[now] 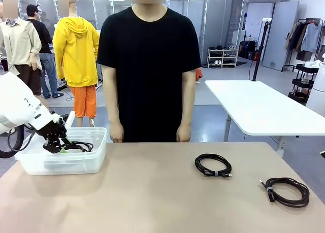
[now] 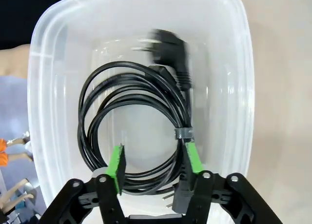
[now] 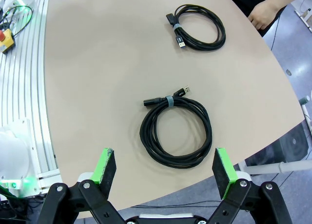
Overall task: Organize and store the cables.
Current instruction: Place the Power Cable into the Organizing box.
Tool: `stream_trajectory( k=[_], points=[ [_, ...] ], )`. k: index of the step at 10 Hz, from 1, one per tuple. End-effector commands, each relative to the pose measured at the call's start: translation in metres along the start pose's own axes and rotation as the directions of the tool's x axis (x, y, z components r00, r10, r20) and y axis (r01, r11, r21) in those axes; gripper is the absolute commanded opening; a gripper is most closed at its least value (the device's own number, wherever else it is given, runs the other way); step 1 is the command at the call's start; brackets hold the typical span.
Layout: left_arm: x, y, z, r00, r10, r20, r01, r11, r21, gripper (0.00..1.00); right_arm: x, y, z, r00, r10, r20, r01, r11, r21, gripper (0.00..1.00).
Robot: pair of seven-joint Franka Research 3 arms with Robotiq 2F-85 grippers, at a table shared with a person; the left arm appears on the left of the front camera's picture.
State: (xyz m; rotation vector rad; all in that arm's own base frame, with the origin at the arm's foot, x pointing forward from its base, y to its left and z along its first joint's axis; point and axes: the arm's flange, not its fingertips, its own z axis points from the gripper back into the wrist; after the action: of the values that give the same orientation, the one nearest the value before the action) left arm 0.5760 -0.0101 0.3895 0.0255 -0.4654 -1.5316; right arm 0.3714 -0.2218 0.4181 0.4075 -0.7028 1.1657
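- The left gripper (image 2: 154, 147) hangs down inside the clear bin (image 1: 76, 164), its green pads (image 2: 116, 164) spread apart and pinching nothing.
- Right under it, the binned cable (image 2: 131, 112) lies flat on the bin's floor. It's a black coil with a grey band and a chunky, slightly blurry plug at the end of the bin away from the fingers. The near arc of the coil passes between the two pads, and one pad sits just beside the band.
- The bin sits on the tan table (image 1: 152, 197), at the far corner on the robot's left.
- The person (image 1: 148, 65) stands across the table, just right of the bin, with both hands (image 1: 117, 133) hanging at the table's far edge.
- Well to the right of the bin, the middle cable (image 1: 213, 165) lies coiled on bare tabletop.
- Farther still from the bin, the far cable (image 1: 287, 191) lies coiled near the table's right edge, grey band around it.
- The right gripper (image 3: 164, 152) hovers off to the right of that far cable, jaws wide open and clear of it, so it's holding nothing.
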Motion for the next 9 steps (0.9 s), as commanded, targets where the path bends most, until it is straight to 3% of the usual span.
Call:
stream_trajectory(
  k=[1, 8, 9],
  points=[
    [0.003, 0.0, 0.008, 1.0, 0.019, -0.014, -0.019, 1.0, -0.002, 1.0, 0.0, 0.003, 0.001, 1.0, 0.016, -0.001, -0.016, 1.0, 0.006, 1.0],
    [0.031, 0.005, 0.052, 0.996, 0.075, -0.038, -0.074, 0.997, 0.024, 1.0, 0.0, 0.003, 0.001, 1.0, 0.016, -0.001, -0.016, 1.0, 0.006, 1.0],
    [0.021, 0.011, 0.049, 0.999, 0.035, -0.026, -0.034, 0.997, 0.067, 1.0, 0.0, 0.003, 0.001, 1.0, 0.016, -0.001, -0.016, 1.0, 0.006, 1.0]
  ],
)
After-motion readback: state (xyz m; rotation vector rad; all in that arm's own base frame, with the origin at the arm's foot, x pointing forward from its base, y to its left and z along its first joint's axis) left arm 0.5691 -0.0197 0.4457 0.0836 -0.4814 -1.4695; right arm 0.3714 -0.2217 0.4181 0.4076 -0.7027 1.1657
